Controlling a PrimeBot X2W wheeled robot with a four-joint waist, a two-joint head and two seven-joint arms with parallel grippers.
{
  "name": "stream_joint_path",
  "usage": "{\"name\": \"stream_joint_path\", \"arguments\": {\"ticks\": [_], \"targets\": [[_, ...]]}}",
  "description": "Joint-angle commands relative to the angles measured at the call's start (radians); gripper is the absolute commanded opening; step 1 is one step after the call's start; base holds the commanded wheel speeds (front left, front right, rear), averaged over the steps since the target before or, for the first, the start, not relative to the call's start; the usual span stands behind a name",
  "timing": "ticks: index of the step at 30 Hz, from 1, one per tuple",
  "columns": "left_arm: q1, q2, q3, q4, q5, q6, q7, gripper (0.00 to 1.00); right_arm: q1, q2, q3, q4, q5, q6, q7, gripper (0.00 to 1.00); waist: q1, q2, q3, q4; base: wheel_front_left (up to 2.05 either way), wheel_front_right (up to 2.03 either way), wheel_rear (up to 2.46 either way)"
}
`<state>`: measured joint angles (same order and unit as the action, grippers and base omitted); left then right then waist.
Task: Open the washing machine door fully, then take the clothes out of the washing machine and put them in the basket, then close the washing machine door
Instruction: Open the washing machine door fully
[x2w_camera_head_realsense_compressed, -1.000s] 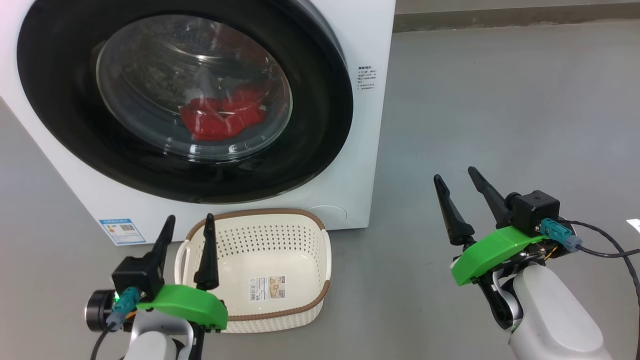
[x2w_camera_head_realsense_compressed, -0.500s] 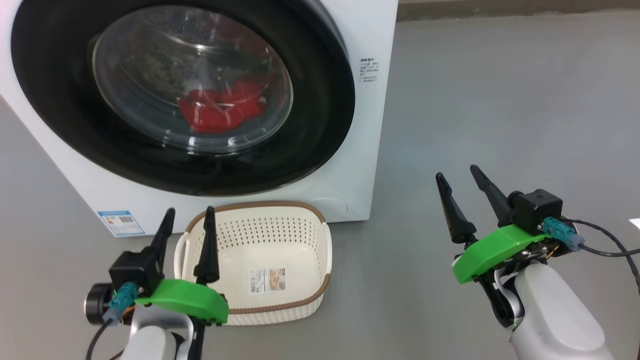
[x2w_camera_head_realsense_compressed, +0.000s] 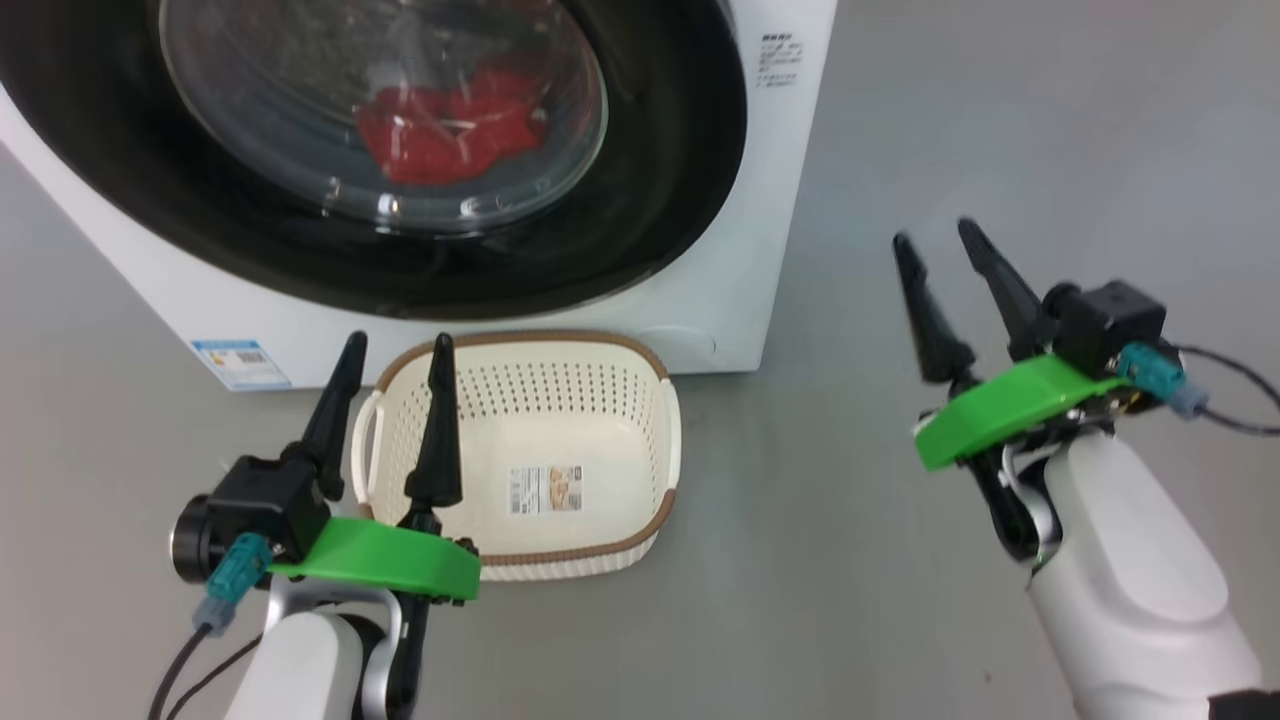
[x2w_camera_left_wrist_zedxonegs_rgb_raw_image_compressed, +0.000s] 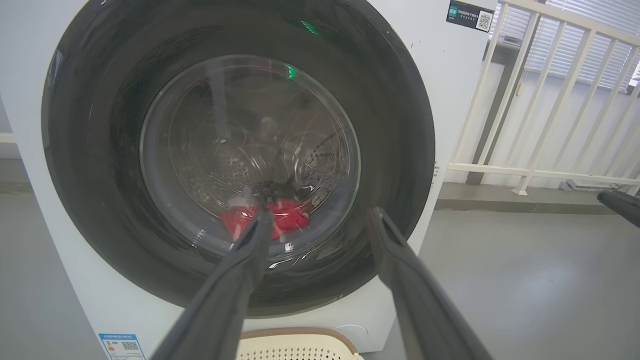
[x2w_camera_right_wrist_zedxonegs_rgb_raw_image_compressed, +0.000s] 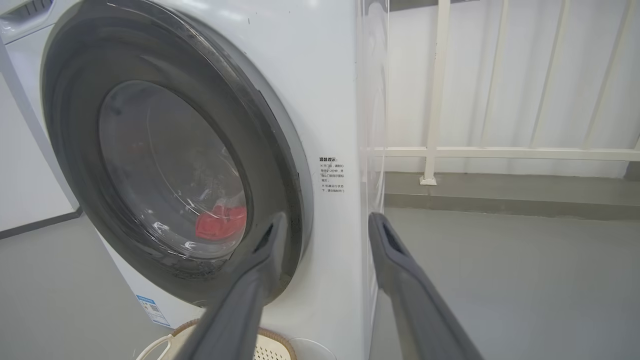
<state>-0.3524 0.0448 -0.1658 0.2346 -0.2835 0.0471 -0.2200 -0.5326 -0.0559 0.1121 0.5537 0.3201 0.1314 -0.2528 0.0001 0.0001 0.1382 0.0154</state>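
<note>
**Entry: door-opening step, not yet begun.**

- Washing machine door (x2w_camera_head_realsense_compressed: 640, 220): sitting shut, black rim flush against the washing machine (x2w_camera_head_realsense_compressed: 765, 250).
- Clothes (x2w_camera_head_realsense_compressed: 450, 125): lying low in the drum, behind the glass.
- Basket (x2w_camera_head_realsense_compressed: 530, 395): standing on the floor (x2w_camera_head_realsense_compressed: 860, 600) just in front of the machine, under the door, holding no clothes.
- Left gripper (x2w_camera_head_realsense_compressed: 398, 342): hovering above the basket's left end, fingers spread wide, carrying nothing.
- Right gripper (x2w_camera_head_realsense_compressed: 935, 233): hanging right of the machine, fingers apart and empty, pointing at the door's right rim.

**Handling, as judged.** The right gripper is best placed for hooking the rim's right edge. The catch itself is too dim to locate, so the pull should be slow and follow the door's arc.

**Edges and room.** The machine's right corner is standing close to the approach line. Bare floor is lying open to the right, and a railing (x2w_camera_right_wrist_zedxonegs_rgb_raw_image_compressed: 435, 100) is standing well behind.
</note>
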Motion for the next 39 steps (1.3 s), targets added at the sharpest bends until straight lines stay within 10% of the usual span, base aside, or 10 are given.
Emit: {"name": "stream_joint_path", "arguments": {"ticks": [1,21,39], "targets": [[-0.033,0.018,0.023,-0.045,-0.008,0.010,0.004,1.00,-0.048,0.006,0.016,-0.024,0.001,-0.001,-0.009,0.00,0.0000,-0.0001,0.039,0.019,0.00,0.00,0.00],[-0.051,0.031,-0.017,-0.263,0.006,0.019,0.025,1.00,-0.335,0.006,-0.032,0.043,0.267,-0.001,0.010,0.00,0.0000,-0.0001,0.232,0.082,0.00,0.00,0.00],[-0.043,0.044,-0.029,-0.374,0.007,0.035,0.042,1.00,-0.546,-0.011,-0.053,0.060,0.583,-0.001,0.318,0.00,0.0000,-0.0001,0.347,0.131,0.00,0.00,0.00]]}}
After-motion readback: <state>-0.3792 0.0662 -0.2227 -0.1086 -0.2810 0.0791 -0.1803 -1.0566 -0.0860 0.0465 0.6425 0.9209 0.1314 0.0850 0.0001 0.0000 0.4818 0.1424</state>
